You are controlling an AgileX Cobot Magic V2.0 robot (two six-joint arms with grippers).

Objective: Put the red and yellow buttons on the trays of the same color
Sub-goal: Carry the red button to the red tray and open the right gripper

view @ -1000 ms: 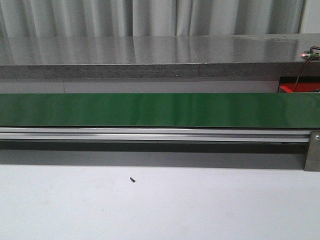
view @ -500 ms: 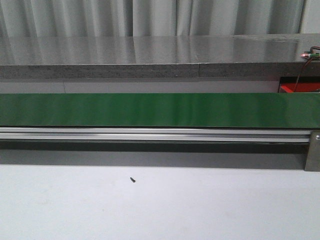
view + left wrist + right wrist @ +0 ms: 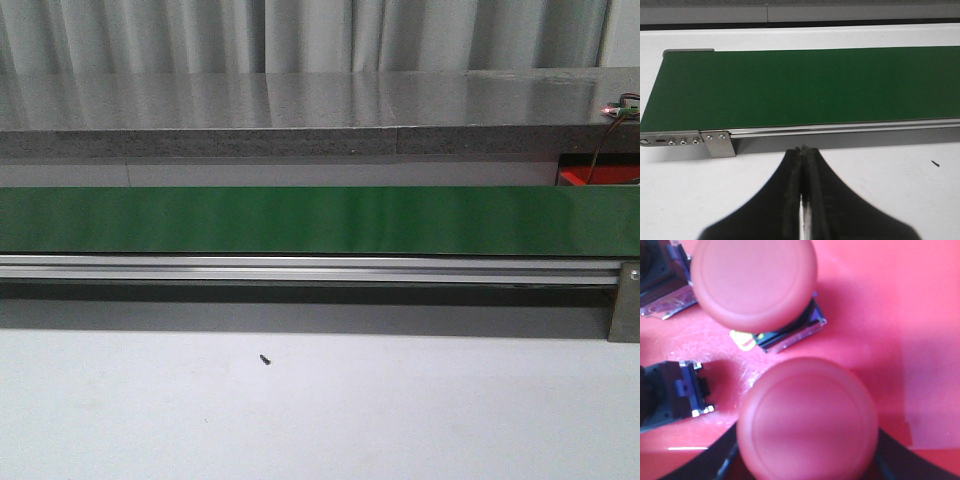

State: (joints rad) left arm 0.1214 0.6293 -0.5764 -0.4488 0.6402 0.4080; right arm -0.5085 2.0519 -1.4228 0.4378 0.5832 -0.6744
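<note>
Red button (image 3: 807,422) fills the near part of the right wrist view, its round cap sitting between the two dark fingers of the right pincer (image 3: 807,462); the fingers flank it on both sides, close against it, though the cap hides the actual contact. It hangs just over the red tray (image 3: 890,305). Second red button (image 3: 754,282) rests on the tray just beyond, cap up, its black and metal base showing underneath. Two more dark switch bodies (image 3: 675,395) lie at the tray's side, caps out of view.

Left pincer (image 3: 802,155) is closed tight, fingertips pressed together, empty. It hovers over the white table (image 3: 890,170), just near of the green conveyor belt (image 3: 790,85) and its metal end bracket (image 3: 717,142).

Front view: belt runs the full width, bare. Small dark speck (image 3: 265,359) on the table. A corner of the red tray (image 3: 598,177) peeks out at far right behind the belt.
</note>
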